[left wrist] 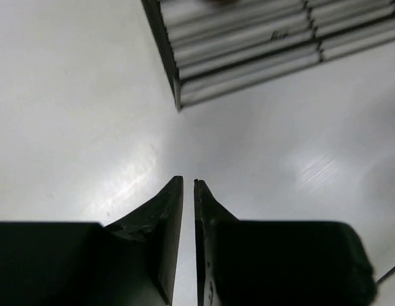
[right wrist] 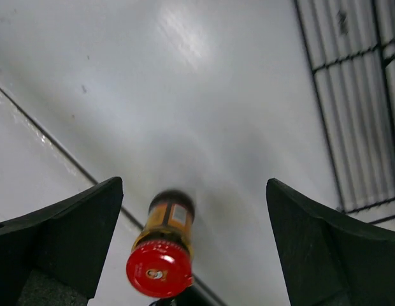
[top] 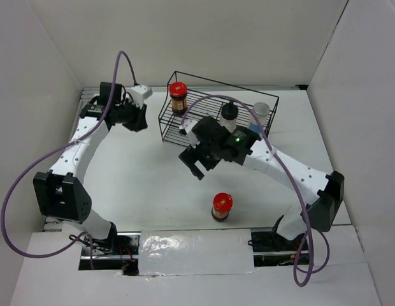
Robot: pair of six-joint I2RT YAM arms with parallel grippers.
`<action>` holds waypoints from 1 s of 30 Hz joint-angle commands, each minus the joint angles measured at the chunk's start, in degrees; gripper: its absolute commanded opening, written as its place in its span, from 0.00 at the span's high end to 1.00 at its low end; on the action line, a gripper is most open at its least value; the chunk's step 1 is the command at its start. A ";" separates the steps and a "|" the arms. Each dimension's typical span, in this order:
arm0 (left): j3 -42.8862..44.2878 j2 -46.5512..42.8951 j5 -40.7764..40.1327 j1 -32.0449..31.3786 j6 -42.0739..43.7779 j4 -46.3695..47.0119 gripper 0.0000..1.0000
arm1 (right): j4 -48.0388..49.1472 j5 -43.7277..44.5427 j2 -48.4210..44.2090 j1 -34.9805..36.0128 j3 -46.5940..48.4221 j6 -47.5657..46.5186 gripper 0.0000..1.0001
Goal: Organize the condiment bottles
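A red-lidded jar [top: 222,206] with dark contents stands alone on the table near the front; it also shows in the right wrist view [right wrist: 160,255]. A second red-lidded jar [top: 178,95], a black-capped shaker [top: 229,115] and a pale white-lidded bottle [top: 261,111] stand in the black wire basket [top: 172,129]. My right gripper [top: 197,163] is open and empty, hovering between the basket and the lone jar, its jaws [right wrist: 194,185] wide apart above the jar. My left gripper [top: 137,118] is shut and empty, left of the basket, over bare table [left wrist: 188,185].
The basket's corner shows in the left wrist view [left wrist: 178,95] and its edge in the right wrist view [right wrist: 350,127]. White walls enclose the table on three sides. A taped strip [top: 194,245] lies along the front edge.
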 commanded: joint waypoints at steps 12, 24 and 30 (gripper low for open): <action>-22.07 -5.38 -7.31 3.31 2.82 4.62 0.21 | -5.30 -4.10 -11.05 0.85 -18.95 26.49 0.00; -19.78 -4.33 -3.53 5.51 1.06 3.22 0.21 | -7.59 1.86 -13.69 10.26 -27.22 39.24 0.01; -19.17 -4.07 -2.13 6.22 0.45 2.78 0.21 | -6.71 5.03 -12.63 10.70 -28.19 39.95 0.20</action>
